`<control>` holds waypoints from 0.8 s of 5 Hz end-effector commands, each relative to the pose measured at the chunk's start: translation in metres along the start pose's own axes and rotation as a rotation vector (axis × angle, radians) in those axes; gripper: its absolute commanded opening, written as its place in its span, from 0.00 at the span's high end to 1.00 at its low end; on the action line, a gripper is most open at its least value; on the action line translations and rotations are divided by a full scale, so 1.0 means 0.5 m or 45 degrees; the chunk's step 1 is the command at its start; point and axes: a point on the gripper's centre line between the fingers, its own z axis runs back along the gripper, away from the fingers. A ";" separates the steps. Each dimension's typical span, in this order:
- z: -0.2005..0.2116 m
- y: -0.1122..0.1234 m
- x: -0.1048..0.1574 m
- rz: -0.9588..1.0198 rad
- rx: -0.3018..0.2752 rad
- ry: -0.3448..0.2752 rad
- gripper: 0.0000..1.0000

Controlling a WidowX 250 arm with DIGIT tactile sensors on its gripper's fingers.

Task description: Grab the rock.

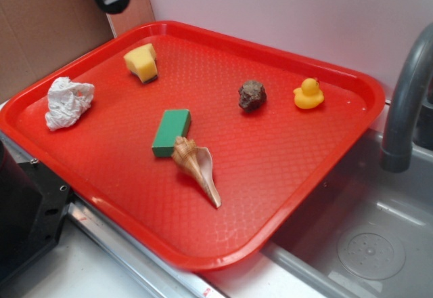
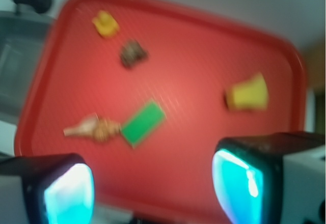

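On the red tray (image 1: 325, 149) sits the roundish, axis-less rock (image 1: 252, 95); claw (image 2: 153, 183) wide open, empty

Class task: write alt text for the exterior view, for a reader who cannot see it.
A red tray beside a sink holds a dark lumpy rock near its far edge, next to a yellow rubber duck. Also on it: a green block touching a tan spiral seashell, a yellow sponge and crumpled white paper.
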 end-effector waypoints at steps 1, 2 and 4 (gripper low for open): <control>-0.125 -0.018 0.109 -0.125 0.066 0.013 0.00; -0.196 -0.024 0.137 -0.165 0.051 0.059 0.00; -0.322 -0.030 0.165 -0.202 0.062 0.189 0.00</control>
